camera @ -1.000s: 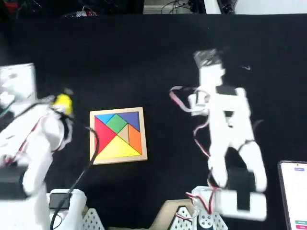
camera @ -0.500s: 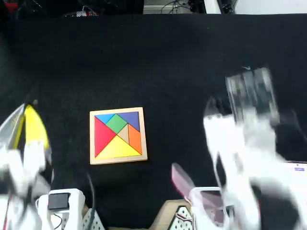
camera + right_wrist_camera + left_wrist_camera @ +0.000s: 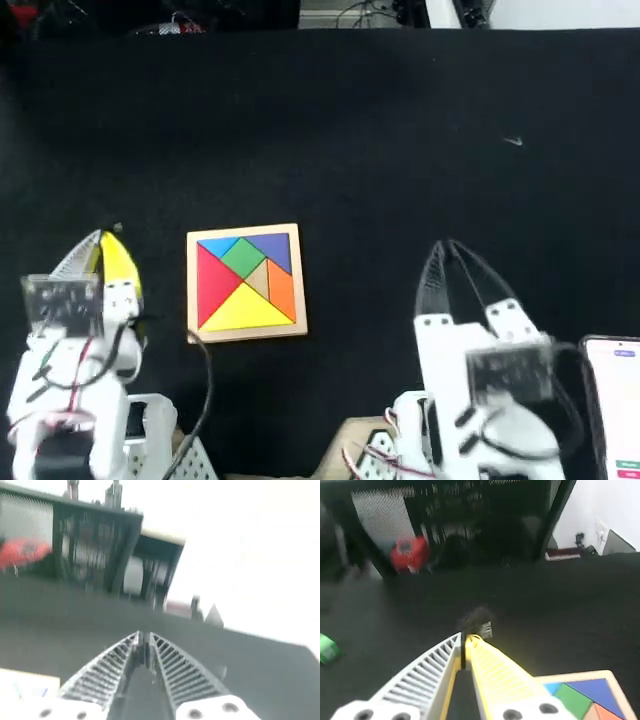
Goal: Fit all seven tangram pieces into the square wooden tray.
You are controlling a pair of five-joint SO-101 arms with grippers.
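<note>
Tangram pieces [image 3: 245, 310] fill the square wooden tray [image 3: 191, 290], which lies flat on the black table [image 3: 330, 130], left of centre in the high view. A red triangle [image 3: 212, 285] and a yellow triangle [image 3: 250, 312] take the left and near parts. A green square [image 3: 243, 257], two blue pieces, an orange piece and a small tan one pack the rest.

The left gripper [image 3: 105, 240] sits near the tray's left side, apart from it, its white and yellow fingers pressed together on nothing. Its wrist view shows the same closed tips [image 3: 465, 639] with the tray's corner [image 3: 615, 677] beside them. The right gripper [image 3: 447, 245] is well apart on the tray's other side, tips likewise closed and empty [image 3: 144, 636]. A phone [image 3: 612, 410] lies at the table's right edge.
</note>
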